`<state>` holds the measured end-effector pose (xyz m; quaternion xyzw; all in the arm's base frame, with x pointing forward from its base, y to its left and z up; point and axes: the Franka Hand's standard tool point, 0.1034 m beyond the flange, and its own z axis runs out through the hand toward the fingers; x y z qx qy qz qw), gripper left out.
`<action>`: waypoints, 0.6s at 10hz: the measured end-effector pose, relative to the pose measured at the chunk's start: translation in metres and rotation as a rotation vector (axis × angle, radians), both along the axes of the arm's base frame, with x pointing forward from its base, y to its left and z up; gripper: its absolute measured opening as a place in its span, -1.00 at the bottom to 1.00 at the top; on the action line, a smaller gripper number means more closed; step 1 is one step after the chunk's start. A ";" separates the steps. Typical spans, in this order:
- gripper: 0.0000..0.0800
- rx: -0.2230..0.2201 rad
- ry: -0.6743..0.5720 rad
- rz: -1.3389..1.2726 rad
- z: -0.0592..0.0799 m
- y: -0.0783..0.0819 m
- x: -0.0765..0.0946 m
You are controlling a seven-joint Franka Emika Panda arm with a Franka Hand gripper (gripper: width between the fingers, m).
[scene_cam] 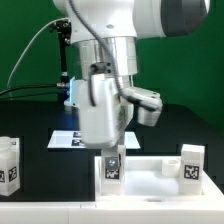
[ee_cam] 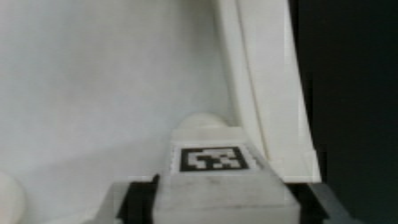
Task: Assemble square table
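Note:
The white square table slab (scene_cam: pixel 150 172) lies at the table's front, right of centre in the exterior view. My gripper (scene_cam: pixel 112 153) is shut on a white tagged leg (scene_cam: pixel 111 168) and holds it upright at the slab's near left corner. In the wrist view the leg (ee_cam: pixel 217 165) sits between my dark fingers (ee_cam: pixel 139 200), its tip against the slab's flat face (ee_cam: pixel 107 90) beside the raised rim (ee_cam: pixel 267 80). A second tagged leg (scene_cam: pixel 192 165) stands at the slab's right side. Whether the held leg sits in a socket is hidden.
Another tagged leg (scene_cam: pixel 9 165) stands at the exterior view's left edge. The marker board (scene_cam: pixel 68 139) lies behind the gripper on the black table. A green wall and cables are at the back.

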<state>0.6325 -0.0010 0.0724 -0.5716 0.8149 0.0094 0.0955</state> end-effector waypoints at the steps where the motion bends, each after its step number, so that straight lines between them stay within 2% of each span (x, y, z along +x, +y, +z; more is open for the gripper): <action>1: -0.29 0.012 0.012 -0.079 -0.001 -0.001 -0.001; 4: -0.29 0.014 0.021 -0.119 -0.002 -0.003 -0.002; 5: 0.17 0.013 0.021 -0.117 -0.002 -0.003 -0.002; 6: 0.17 0.013 0.019 -0.112 -0.002 -0.002 -0.002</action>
